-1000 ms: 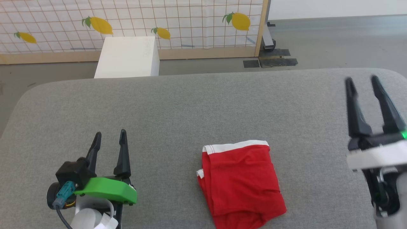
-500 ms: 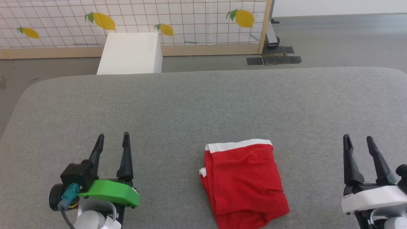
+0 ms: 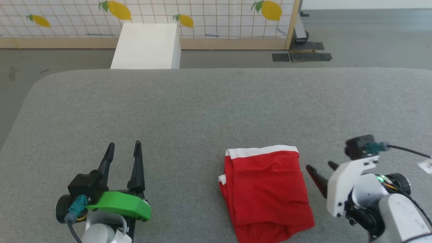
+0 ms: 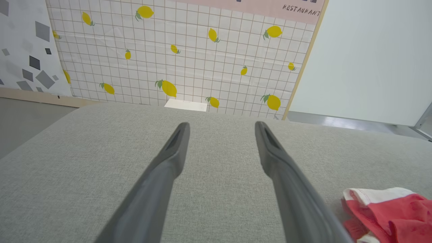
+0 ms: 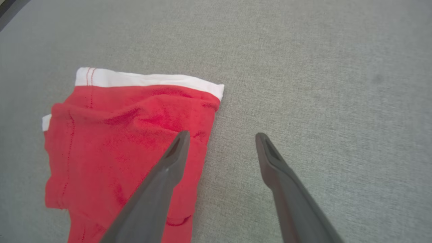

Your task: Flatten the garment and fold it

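Grey padded surface (image 3: 202, 111) is carrying the garment (image 3: 266, 192), lying in a compact, slightly rumpled red bundle just left of the right gripper (image 3: 319, 165). That gripper's fingers are spread and empty, as are the left gripper's (image 3: 124, 145), well apart from the cloth. Folding is looking largely done, with perhaps only smoothing remaining.

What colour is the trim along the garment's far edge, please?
White trim, clearest in right wrist view.

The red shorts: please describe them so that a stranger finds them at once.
On the big grey table, look at the near side, just left of the right pincer. The shorts lie folded there, the only red thing, with a white far edge.
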Robot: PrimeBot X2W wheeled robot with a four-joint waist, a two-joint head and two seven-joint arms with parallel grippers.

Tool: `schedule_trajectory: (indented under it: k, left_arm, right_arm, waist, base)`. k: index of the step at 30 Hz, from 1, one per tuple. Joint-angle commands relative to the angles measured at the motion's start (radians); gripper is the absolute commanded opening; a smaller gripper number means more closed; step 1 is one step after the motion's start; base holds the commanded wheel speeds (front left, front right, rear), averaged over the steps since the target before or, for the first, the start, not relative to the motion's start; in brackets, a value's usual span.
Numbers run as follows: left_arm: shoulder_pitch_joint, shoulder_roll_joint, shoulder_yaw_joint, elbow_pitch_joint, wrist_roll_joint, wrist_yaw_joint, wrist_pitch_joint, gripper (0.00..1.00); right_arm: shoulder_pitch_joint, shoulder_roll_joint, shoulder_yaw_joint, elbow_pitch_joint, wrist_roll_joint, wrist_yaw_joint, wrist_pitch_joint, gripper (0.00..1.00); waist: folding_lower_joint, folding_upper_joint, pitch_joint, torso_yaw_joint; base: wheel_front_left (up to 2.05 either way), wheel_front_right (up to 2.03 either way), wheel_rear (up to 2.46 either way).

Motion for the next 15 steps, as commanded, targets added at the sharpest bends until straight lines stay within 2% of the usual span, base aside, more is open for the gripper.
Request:
schedule_trajectory:
  k: [1,7,15]
  left_arm:
    - [0.002,-0.002,0.002,-0.004,0.005,-0.008,-0.005,1.0]
    - [-0.013,-0.008,0.003,-0.002,0.008,-0.017,-0.005,1.0]
    - [-0.029,-0.017,0.006,-0.001,0.014,-0.028,-0.005,1.0]
  right_arm:
    - [-0.026,0.004,0.014,0.015,-0.014,-0.001,0.044,1.0]
    - [-0.082,0.031,0.073,0.083,-0.06,-0.001,0.188,1.0]
    - [-0.111,0.052,0.112,0.172,-0.111,-0.001,0.245,1.0]
  waist:
    - [0.0,0.0,0.012,0.012]
    - [0.0,0.0,0.039,0.042]
    - [0.0,0.0,0.065,0.074]
  base:
    - [0.0,0.0,0.0]
    - [0.0,0.0,0.0]
    - [0.0,0.0,0.0]
